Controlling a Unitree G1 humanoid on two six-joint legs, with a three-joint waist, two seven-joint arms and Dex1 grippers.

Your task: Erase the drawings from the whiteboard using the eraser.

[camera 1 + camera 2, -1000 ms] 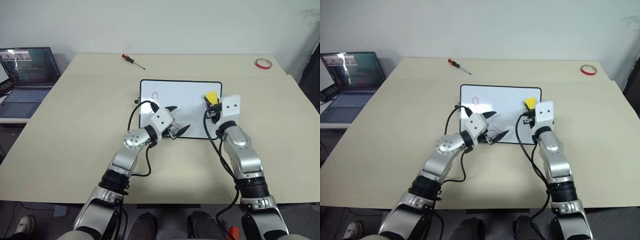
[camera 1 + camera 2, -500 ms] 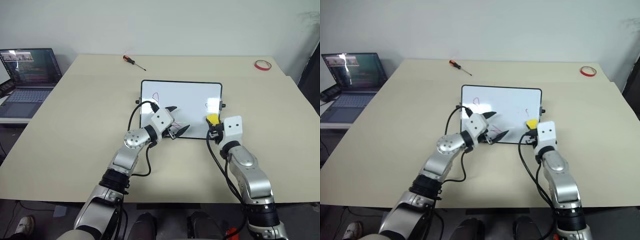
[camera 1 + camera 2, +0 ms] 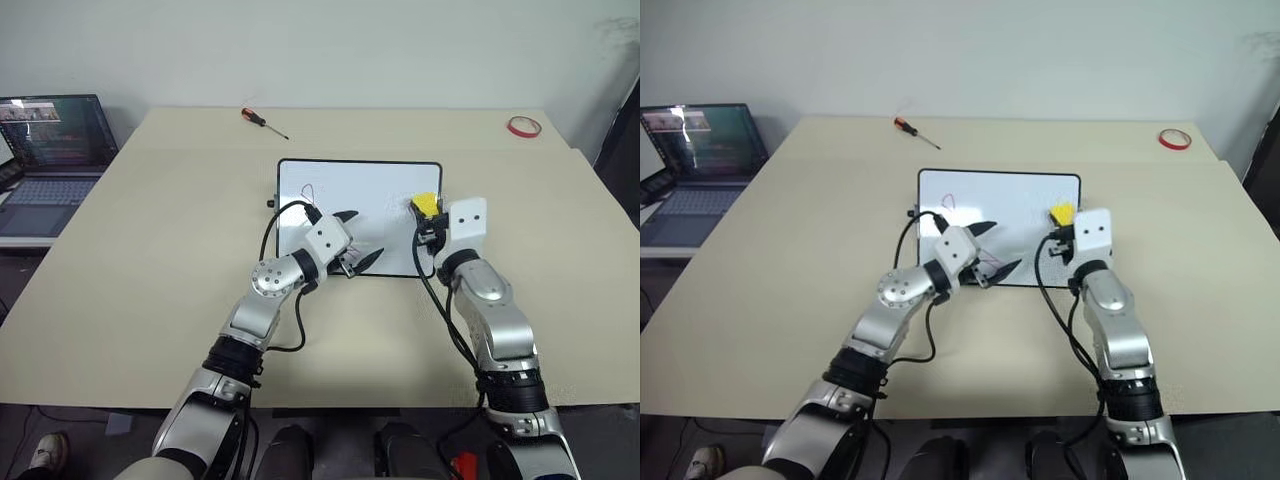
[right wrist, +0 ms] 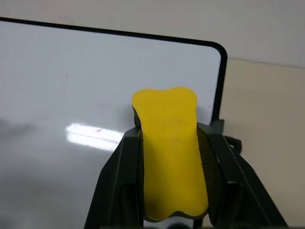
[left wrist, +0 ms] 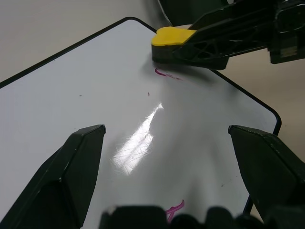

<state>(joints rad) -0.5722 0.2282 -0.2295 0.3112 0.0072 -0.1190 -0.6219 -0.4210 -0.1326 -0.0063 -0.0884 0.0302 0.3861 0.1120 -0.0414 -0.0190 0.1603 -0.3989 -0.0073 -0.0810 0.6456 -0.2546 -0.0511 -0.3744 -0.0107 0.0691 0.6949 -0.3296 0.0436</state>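
Your right gripper (image 4: 169, 143) clamps the eraser (image 4: 169, 143) on the whiteboard (image 3: 370, 185); your left gripper (image 5: 167, 157) hovers with jaws spread, empty.

Half a second ago your right end effector (image 3: 424, 208) had pulled the eraser (image 3: 425, 204) back to the near right edge of the whiteboard (image 3: 360, 190). Now you have pushed it away from you again, onto the right side of the board, close to where it was a second ago. A red mark that showed there half a second ago is now mostly gone; a short red streak (image 5: 167, 75) is left beside the eraser.
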